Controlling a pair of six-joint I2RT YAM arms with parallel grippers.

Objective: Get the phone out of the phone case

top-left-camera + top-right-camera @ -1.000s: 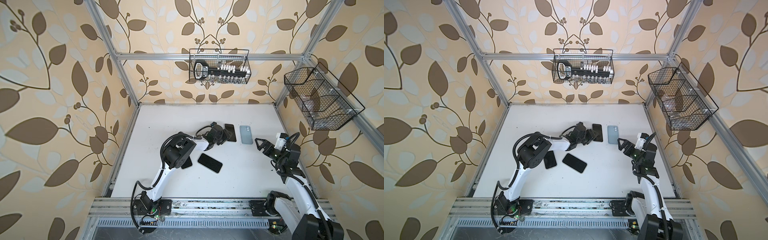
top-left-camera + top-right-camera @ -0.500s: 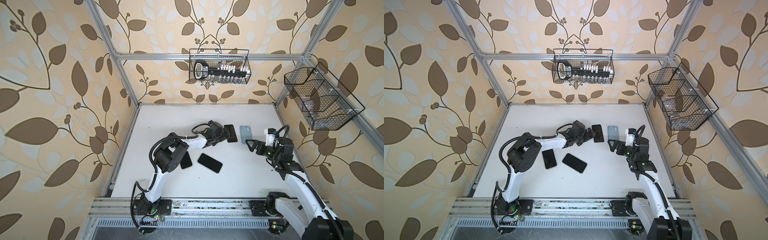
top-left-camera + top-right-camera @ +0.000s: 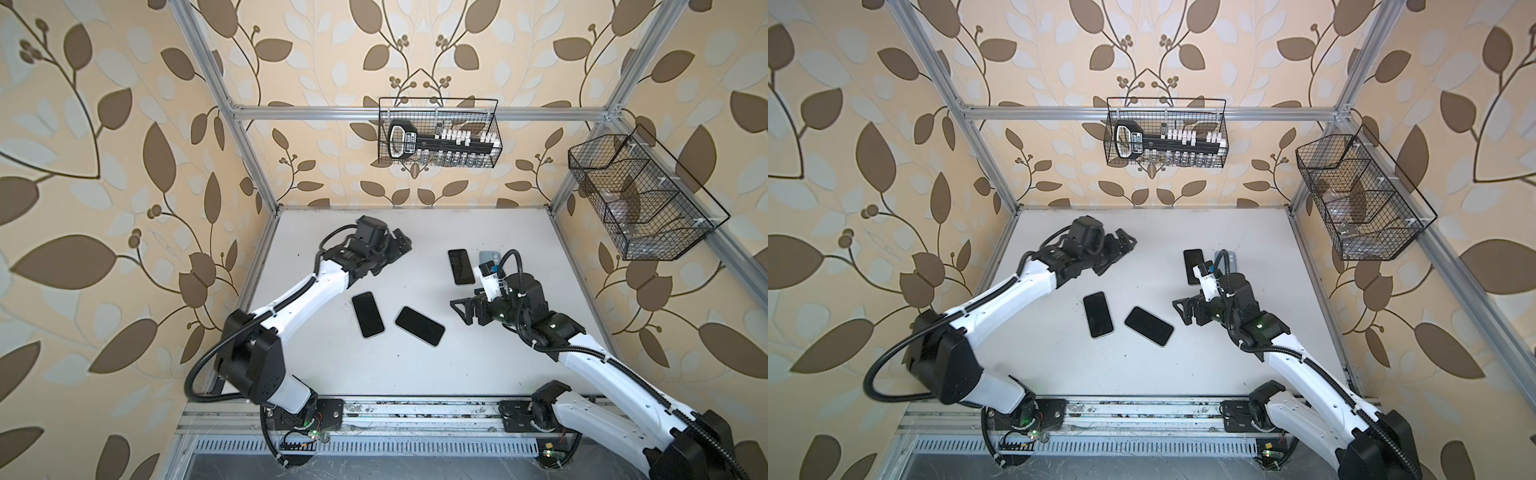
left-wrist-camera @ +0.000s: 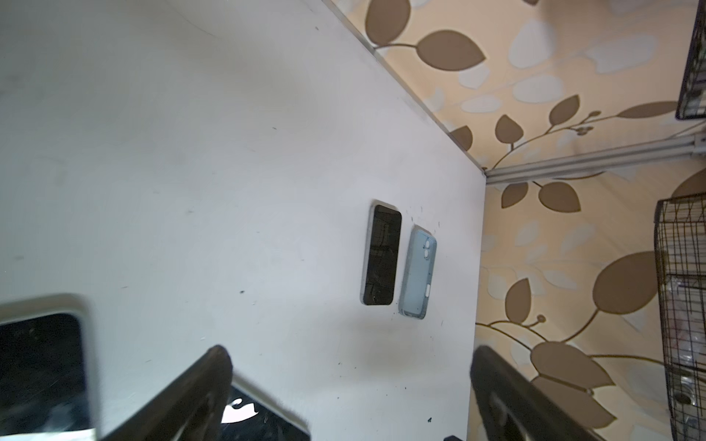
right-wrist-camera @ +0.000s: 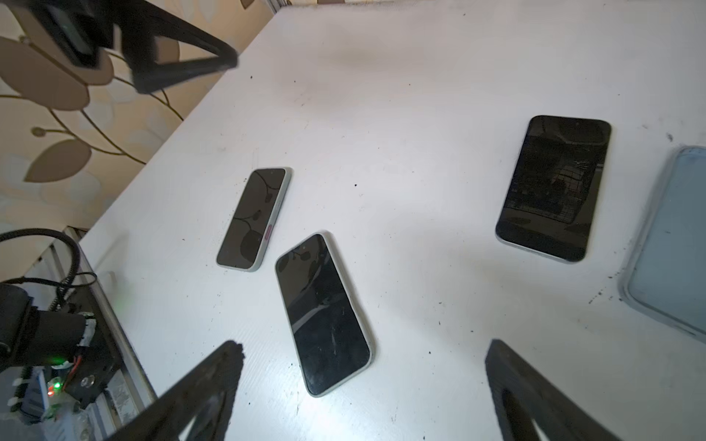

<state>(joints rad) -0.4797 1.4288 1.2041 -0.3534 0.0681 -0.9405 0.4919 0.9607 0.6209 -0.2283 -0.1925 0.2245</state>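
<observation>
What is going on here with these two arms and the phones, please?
Nothing is being held: the left arm and right arm hang over the table with jaws open. One phone lies face up beside, not in, a pale blue case that looks empty. Two other phones lie nearer the front.

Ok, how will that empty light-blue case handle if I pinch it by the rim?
Probably light and bendy: the light-blue case looks like a thin empty shell with cut-outs. It may slide when pushed, lying flat on the smooth white table. The rim is low, so a pinch could slip.
</observation>
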